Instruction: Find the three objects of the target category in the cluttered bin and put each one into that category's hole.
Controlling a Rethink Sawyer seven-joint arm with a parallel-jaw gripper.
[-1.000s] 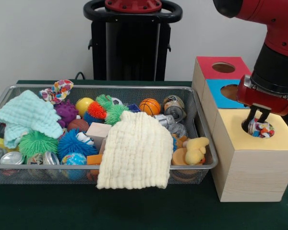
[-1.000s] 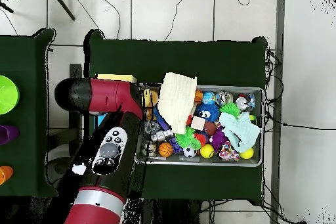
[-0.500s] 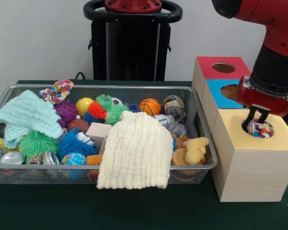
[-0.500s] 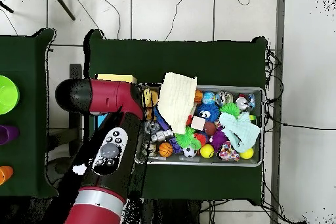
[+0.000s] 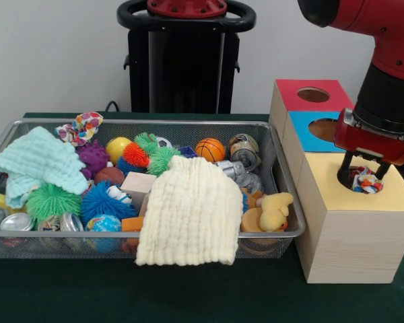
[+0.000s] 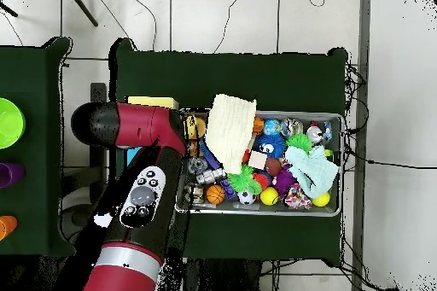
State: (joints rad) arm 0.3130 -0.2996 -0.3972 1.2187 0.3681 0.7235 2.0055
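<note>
Your hand (image 5: 363,176) stood spread open over the yellow box's hole (image 5: 361,180), one patterned scrunchie (image 5: 366,182) lying inside. A second scrunchie (image 5: 81,126) sat on the bin's (image 5: 188,123) far rim.

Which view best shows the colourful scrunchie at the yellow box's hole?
The front view: the scrunchie sits in the hole of the yellow box, between the open gripper fingers. In the overhead view the arm hides it completely.

A multicoloured fabric scrunchie (image 5: 365,180) sits in the yellow box's hole (image 5: 361,182), apparently partly sunk below the rim.
</note>
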